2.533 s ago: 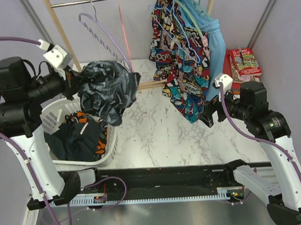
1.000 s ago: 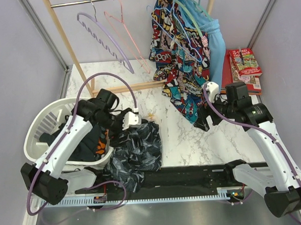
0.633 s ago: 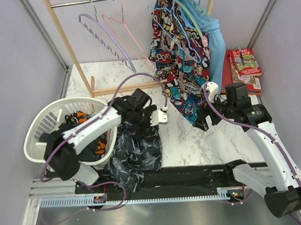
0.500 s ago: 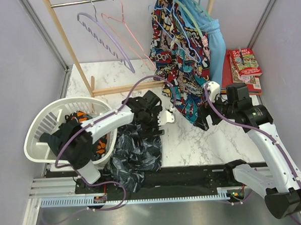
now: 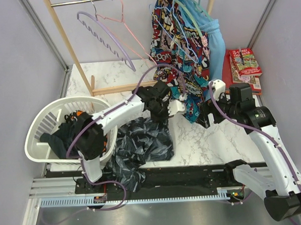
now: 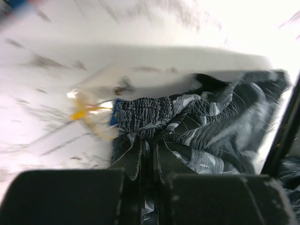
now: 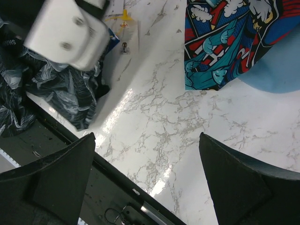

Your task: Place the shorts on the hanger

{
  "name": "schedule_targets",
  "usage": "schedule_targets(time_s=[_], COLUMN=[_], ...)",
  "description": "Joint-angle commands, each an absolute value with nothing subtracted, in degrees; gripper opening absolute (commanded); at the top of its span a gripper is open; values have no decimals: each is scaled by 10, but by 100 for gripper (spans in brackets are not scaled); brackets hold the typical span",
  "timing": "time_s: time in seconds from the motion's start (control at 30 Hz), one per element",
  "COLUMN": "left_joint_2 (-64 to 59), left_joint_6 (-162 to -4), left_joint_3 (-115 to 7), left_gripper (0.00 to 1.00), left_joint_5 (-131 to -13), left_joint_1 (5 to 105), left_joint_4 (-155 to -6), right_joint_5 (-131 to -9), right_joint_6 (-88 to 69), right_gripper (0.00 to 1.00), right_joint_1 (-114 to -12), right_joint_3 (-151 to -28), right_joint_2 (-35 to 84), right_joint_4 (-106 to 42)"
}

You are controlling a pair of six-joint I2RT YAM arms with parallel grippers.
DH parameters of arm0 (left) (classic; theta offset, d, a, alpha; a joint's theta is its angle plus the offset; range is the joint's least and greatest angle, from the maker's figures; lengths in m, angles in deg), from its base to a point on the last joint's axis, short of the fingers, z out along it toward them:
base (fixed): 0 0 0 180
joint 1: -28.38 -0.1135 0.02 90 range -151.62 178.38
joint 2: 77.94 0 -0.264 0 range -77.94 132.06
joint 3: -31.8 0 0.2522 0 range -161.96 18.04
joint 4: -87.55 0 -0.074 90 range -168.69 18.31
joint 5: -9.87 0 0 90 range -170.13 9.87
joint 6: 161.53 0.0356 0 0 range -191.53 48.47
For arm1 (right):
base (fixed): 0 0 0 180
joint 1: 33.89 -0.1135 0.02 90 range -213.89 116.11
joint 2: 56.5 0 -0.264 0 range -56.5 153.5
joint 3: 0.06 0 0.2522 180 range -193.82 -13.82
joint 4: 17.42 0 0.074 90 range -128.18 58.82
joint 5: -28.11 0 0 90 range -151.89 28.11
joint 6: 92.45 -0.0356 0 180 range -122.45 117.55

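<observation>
The left gripper (image 6: 149, 143), pinched shut on a fold of the shorts (image 5: 142, 145), has dragged them from the basket (image 5: 39, 116) toward the worktop's middle. They now lie spread along the near edge, likely ready for hanging. The right gripper (image 7: 145, 140) hangs wide open and empty by the right edge.

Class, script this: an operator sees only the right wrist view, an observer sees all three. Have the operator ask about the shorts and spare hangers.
Operator: Is the left gripper holding the shorts?
Observer: Yes; the left wrist view shows its jaws closed on a fold of them.
Operator: Any spare hangers?
Observer: The top view shows a lavender hanger and a pink hanger hanging bare at the back left.
</observation>
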State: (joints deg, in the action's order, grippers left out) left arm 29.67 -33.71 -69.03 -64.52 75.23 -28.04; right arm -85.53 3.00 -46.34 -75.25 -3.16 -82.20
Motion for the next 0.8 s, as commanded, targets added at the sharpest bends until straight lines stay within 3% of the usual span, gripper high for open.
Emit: schedule_targets(time_s=[0.0, 0.17, 0.23, 0.27, 0.37, 0.4, 0.57, 0.77], left_joint_2=[185, 156, 153, 149, 103, 87, -7, 3], left_joint_6=[-378, -381, -394, -395, -378, -373, -350, -310], left_joint_3=[-832, -812, -751, -726, -628, -589, -530, -518], left_gripper=[2, 2, 9, 29, 61, 64, 68, 74], left_joint_5=[-593, -659, -676, -668, -590, -570, -481, -560], left_joint_1=[788, 923, 964, 981, 1003, 998, 873, 854], left_joint_4=[-253, -244, -256, -269, -276, -276, -255, -327], right_joint_5=[-856, -868, -873, -879, -897, -903, -931, -947], right_joint_6=[14, 27, 37, 42, 76, 86, 123, 135], right_gripper=[98, 97, 97, 97, 96, 96, 96, 91], right_joint_1=[-459, -458, -459, -459, -459, -459, -459, -459], right_joint_3=[-788, -808, -811, -811, -808, -805, -789, -779], right_joint_2=[-26, -6, 4, 7, 18, 22, 34, 77], right_joint_4=[-811, -818, -825, -829, -859, -873, -884, -879])
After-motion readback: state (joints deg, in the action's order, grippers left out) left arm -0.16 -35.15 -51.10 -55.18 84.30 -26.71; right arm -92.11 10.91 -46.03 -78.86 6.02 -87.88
